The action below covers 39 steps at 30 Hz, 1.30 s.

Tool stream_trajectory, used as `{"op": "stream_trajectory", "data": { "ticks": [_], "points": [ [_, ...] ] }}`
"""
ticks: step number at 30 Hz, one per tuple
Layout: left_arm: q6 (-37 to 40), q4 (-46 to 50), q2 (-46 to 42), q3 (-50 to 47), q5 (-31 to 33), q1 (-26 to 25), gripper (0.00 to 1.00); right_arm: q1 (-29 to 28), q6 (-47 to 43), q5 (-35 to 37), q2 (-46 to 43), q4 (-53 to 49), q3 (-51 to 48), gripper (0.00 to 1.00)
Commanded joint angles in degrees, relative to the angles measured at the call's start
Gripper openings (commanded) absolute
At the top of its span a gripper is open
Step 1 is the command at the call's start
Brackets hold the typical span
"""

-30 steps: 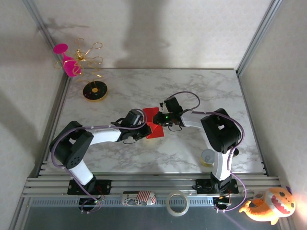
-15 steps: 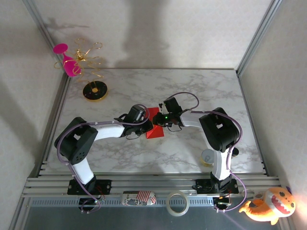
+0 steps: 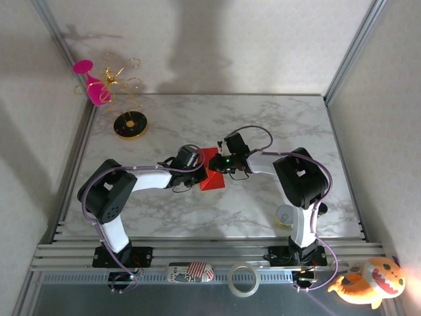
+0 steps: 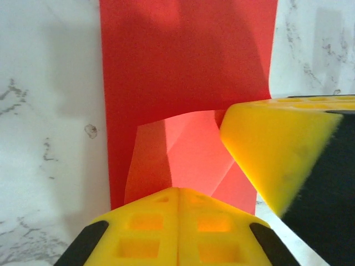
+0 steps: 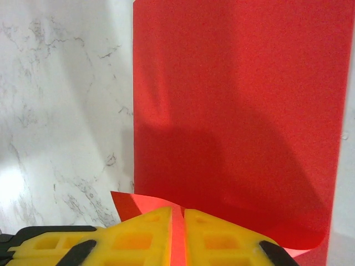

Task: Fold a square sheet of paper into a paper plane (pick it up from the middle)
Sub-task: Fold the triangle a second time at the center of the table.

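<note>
A pink wine glass (image 3: pixel 92 87) is hanging on a wire stand (image 3: pixel 129 124) at the desk's (image 3: pixel 276 125) far left corner, well apart from the square sheet of paper (image 3: pixel 214 181) lying mid-desk between both arms. The left tool (image 4: pixel 177 195) is pinching a raised ridge of it, pads (image 4: pixel 144 233) pressed together; the right tool (image 5: pixel 177 215), nearly shut, is at its edge without gripping it. The left wrist view is showing the right tool's finger (image 4: pixel 272 149) crowding that ridge, the right wrist view the flat remainder.

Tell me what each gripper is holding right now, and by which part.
Only one holds the square sheet of paper: the left gripper pinches a raised fold at one edge, and the right gripper holds nothing, slightly open at a lifted edge of the sheet.
</note>
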<state>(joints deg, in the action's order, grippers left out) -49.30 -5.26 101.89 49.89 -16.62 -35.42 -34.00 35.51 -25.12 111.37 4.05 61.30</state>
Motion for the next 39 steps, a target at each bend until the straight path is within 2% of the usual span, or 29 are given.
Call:
{"op": "stream_trajectory", "data": {
  "ticks": [1, 10, 30, 39],
  "points": [
    [0.87, 1.57, 0.86, -0.22, 1.5, 0.53, 0.06, 0.25, -1.03, 1.2, -1.75, -0.6, 1.04, 0.15],
    [0.06, 1.76, 0.9, -1.59, 2.45, 0.7, 0.05, 0.22, -1.05, 2.11, -2.85, -1.07, -0.05, 0.15],
    [-2.31, 2.81, 1.21, -4.05, 4.05, 0.79, 0.0, -2.04, -1.76, -2.63, -1.61, -2.45, -2.01, 0.1],
    [-1.9, 3.9, 1.04, -6.09, 4.77, 0.96, 0.0, 0.99, -4.66, 2.79, 0.86, -6.23, 0.04, 0.08]
  ]
}}
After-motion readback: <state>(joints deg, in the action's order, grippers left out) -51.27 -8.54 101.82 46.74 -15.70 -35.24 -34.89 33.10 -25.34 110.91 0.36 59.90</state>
